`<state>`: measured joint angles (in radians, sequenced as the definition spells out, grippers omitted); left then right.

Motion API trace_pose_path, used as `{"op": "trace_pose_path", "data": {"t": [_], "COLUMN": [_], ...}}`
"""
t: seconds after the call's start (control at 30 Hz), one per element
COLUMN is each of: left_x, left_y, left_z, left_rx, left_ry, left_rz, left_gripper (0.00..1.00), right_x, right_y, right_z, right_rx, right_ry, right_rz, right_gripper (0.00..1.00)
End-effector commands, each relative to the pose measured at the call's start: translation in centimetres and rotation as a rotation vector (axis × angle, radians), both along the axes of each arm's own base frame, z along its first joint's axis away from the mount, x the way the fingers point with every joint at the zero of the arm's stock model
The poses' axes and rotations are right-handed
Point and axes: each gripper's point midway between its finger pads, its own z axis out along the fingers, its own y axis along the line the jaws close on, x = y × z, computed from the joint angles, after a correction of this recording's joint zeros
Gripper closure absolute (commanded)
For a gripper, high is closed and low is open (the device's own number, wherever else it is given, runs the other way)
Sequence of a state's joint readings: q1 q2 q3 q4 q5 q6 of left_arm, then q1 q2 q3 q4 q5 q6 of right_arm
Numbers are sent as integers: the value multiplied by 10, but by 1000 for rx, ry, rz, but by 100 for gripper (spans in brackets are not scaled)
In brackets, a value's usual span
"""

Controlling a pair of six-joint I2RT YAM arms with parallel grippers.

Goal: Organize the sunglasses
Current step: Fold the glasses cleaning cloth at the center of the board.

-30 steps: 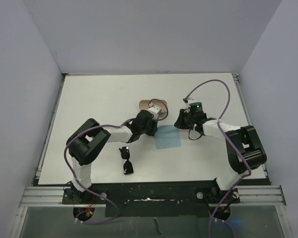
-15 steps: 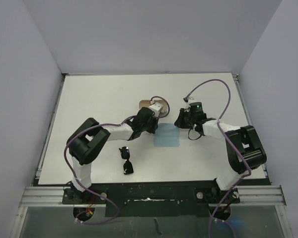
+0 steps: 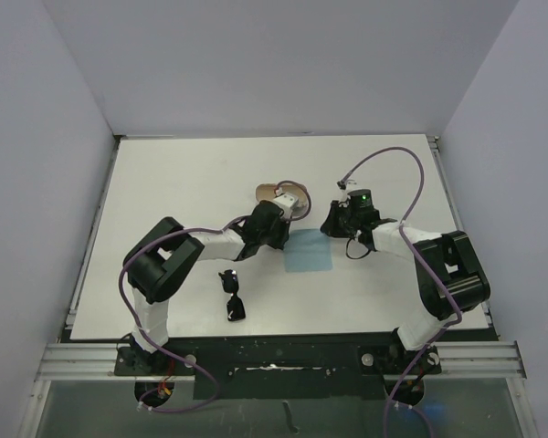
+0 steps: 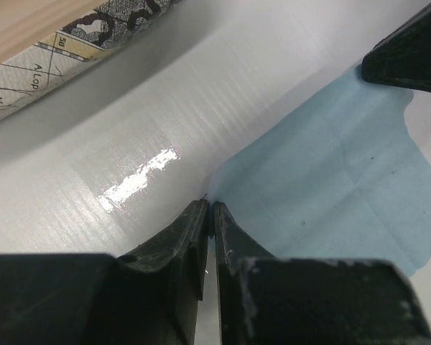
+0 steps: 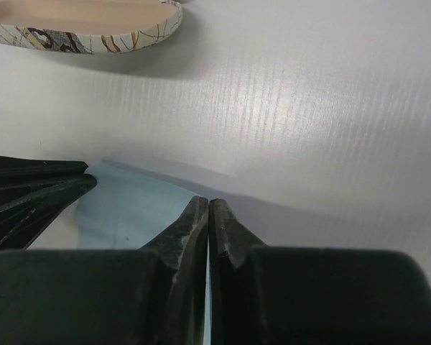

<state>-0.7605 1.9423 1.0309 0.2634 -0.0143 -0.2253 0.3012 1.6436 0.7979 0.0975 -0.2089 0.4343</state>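
One pair of small black-framed sunglasses [image 3: 233, 301] lies on the white table [image 3: 164, 182], well apart from both claws; left claw [image 4: 209, 208] and right claw [image 5: 208, 203] each clench a corner of the one light blue square cloth [image 3: 309, 254]; one oval patterned case [image 3: 269, 192] lies just beyond.

Black sunglasses [image 3: 232, 296], dark lenses, lying free near left arm's base.

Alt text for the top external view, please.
Overhead: the left end effector and right end effector each pinch a far corner of the blue cloth mid-table. The sunglasses lie untouched nearer the arm bases, left of the cloth; a patterned case sits beyond it.
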Motion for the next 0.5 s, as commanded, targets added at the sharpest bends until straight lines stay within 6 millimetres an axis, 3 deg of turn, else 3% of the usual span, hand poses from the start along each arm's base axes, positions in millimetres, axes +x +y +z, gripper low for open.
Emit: {"op": "trace_pose_path", "data": {"t": [0.0,0.47], "left_x": [2,0], "left_y": [-10,-13], "left_z": [27,54], "left_rx": [-60,-78], "left_ry": [-52,-119], "left_rz": [-4,10], "left_gripper": [92,95], "right_x": [7,1], "right_y": [1,4], "right_z": [13,18], "right_rx": [11,6], "right_ry": [-62,-80], "right_rz": [-11,-5], "right_gripper": [100,100]}}
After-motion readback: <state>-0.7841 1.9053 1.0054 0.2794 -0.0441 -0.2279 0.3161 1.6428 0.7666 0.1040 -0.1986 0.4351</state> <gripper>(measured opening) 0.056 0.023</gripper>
